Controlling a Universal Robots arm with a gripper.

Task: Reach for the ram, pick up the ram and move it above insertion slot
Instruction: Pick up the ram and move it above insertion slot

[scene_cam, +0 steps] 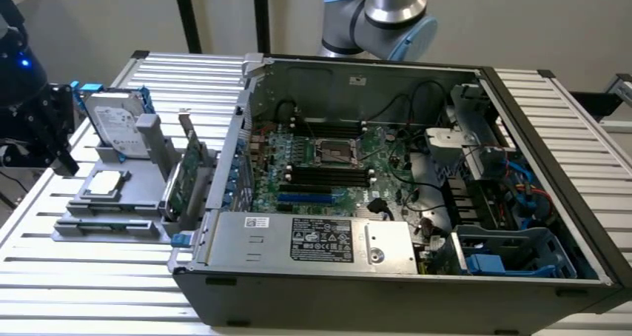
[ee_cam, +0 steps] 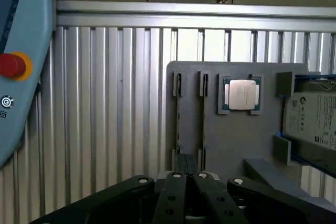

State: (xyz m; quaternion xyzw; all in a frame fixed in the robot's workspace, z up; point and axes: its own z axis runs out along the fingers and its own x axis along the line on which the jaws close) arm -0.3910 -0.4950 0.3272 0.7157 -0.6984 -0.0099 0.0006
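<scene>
The ram (scene_cam: 111, 219) lies low along the near end of the grey holder (scene_cam: 138, 180), at the exterior view's left of the open computer case. In the wrist view the holder (ee_cam: 236, 140) has two narrow slots, and the ram (ee_cam: 178, 121) reads as a thin dark strip seen edge-on in them. My gripper (ee_cam: 187, 176) hangs above the holder, just off the slots' end, with its black fingers (ee_cam: 173, 198) pressed together and nothing between them. The dark memory slots (scene_cam: 326, 175) sit on the motherboard (scene_cam: 331, 158) inside the case.
The holder also carries a silver hard drive with blue rails (scene_cam: 117, 125), a square processor (scene_cam: 106, 182) and a taller green card (scene_cam: 186, 180). My black gripper with a blue light (scene_cam: 29, 114) hangs at the exterior view's far left. A pale blue pendant with a red button (ee_cam: 16, 66) lies on the slatted table.
</scene>
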